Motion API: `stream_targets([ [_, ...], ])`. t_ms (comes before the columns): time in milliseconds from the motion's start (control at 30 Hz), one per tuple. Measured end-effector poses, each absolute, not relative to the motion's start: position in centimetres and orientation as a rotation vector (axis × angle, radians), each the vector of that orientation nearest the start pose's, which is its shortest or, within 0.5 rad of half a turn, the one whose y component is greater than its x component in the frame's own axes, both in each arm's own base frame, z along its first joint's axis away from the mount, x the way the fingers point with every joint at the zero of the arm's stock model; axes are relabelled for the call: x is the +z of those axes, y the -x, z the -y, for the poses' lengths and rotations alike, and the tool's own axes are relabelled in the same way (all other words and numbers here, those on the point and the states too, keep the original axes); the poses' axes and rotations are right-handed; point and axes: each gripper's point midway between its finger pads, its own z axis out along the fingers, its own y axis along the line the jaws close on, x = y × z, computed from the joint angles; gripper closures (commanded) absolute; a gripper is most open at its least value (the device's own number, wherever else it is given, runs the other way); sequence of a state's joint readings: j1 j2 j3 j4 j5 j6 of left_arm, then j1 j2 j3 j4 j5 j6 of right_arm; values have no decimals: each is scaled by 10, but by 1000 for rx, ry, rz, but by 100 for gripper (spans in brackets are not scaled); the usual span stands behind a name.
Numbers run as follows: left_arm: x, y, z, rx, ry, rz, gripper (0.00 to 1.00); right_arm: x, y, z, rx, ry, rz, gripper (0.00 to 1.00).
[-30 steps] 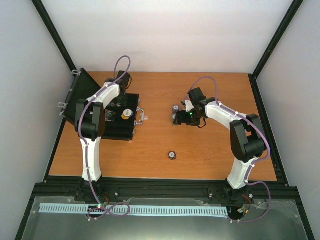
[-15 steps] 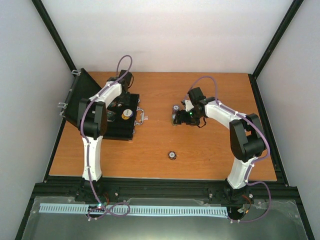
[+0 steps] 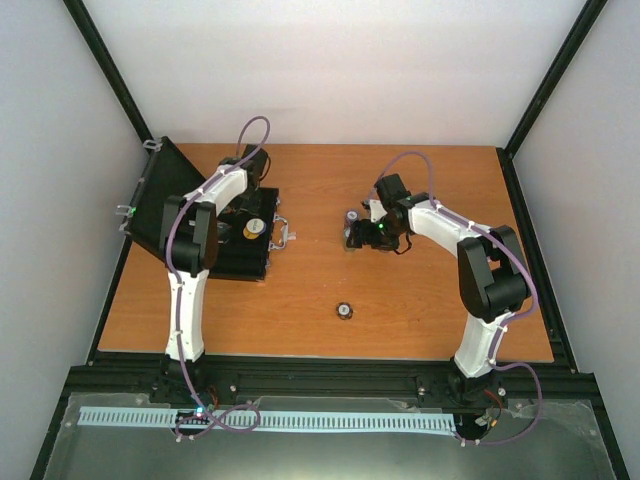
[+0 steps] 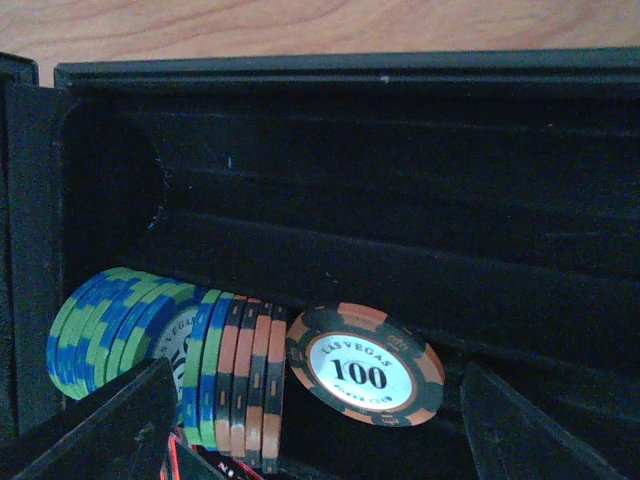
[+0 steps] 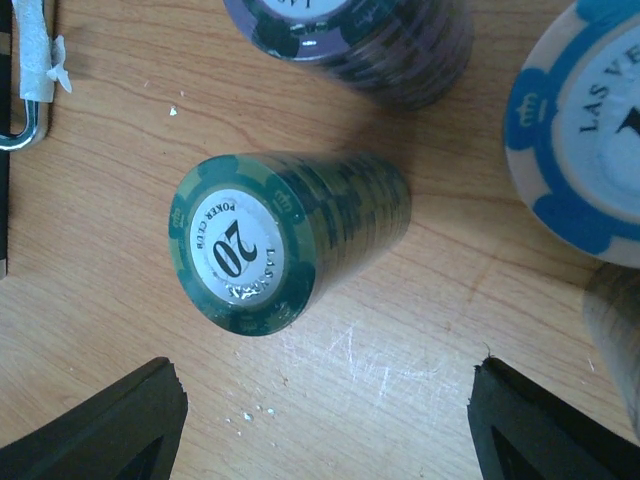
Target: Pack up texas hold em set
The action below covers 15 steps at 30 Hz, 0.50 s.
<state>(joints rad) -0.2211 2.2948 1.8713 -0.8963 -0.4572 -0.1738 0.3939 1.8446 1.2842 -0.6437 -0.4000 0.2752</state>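
With my right gripper (image 5: 325, 368) spread wide above the green 20 stack (image 5: 290, 235) on the table (image 5: 100, 300), and my left gripper (image 4: 318, 372) spread empty over the chips (image 4: 160, 345) in the case (image 4: 400, 180), I worried an off-centre pinch would topple that stack.

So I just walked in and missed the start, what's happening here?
Packing is under way. The left gripper hangs open over the open black case, above a row of chips and a loose 100 chip. The right gripper is open above a green 20 stack on the table, not gripping it.
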Motion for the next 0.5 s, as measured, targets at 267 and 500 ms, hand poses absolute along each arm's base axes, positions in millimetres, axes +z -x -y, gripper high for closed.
stream_targets([
  [267, 45, -502, 31, 616, 5, -2756, 19, 70, -355, -220, 715, 273, -2840, 21],
  [500, 47, -502, 27, 657, 6, -2741, 19, 70, -355, -220, 715, 273, -2840, 21],
])
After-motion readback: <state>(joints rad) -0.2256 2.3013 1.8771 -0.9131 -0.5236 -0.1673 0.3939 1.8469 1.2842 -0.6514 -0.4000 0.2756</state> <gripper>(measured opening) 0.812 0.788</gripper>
